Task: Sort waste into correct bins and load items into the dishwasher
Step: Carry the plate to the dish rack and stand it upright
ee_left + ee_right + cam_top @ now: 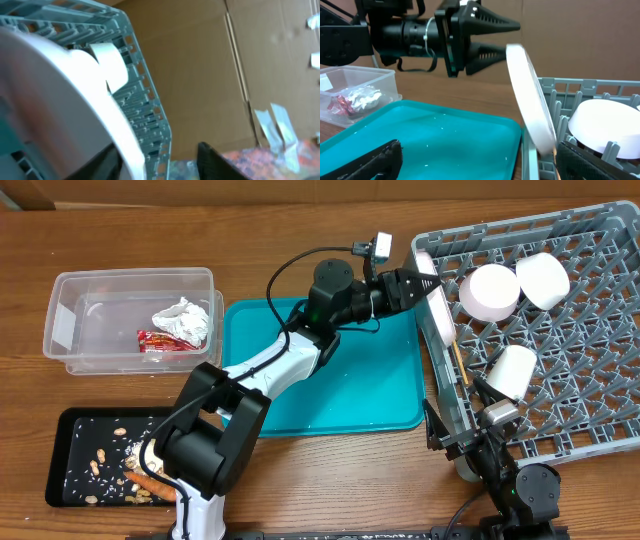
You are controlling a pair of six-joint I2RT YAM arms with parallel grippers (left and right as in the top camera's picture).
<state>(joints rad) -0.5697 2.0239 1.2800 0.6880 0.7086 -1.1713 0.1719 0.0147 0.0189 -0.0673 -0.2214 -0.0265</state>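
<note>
The round white plate [437,313] stands on its edge at the left border of the grey dish rack [585,350], leaning a little. The left gripper [426,284] reaches over from the left and points at its upper rim. From the right wrist view the two black tapered fingers [490,22] are spread apart, and the lower tip is at or just beside the rim; whether it touches cannot be told. In the left wrist view the plate [50,90] fills the left side as a smooth, blurred white disc. The rack is hard plastic, an open grid of pegs. It holds a pale bowl [487,290] and a white bowl [542,280] side by side at the far side, both tipped on their sides, and a small white cup [512,370] nearer. Thin wooden chopsticks [460,366] lie just right of the plate. The right gripper [479,147] sits low at the rack's near-left corner, its fingers wide apart around nothing. The glossy teal tray [330,380] lies between the arms. Further left, the clear tub [70,300] holds the crumpled napkin [183,320] and the red wrapper [160,340]. The black tray [62,430] near it carries food scraps [100,458] and the orange stick [148,480].
</note>
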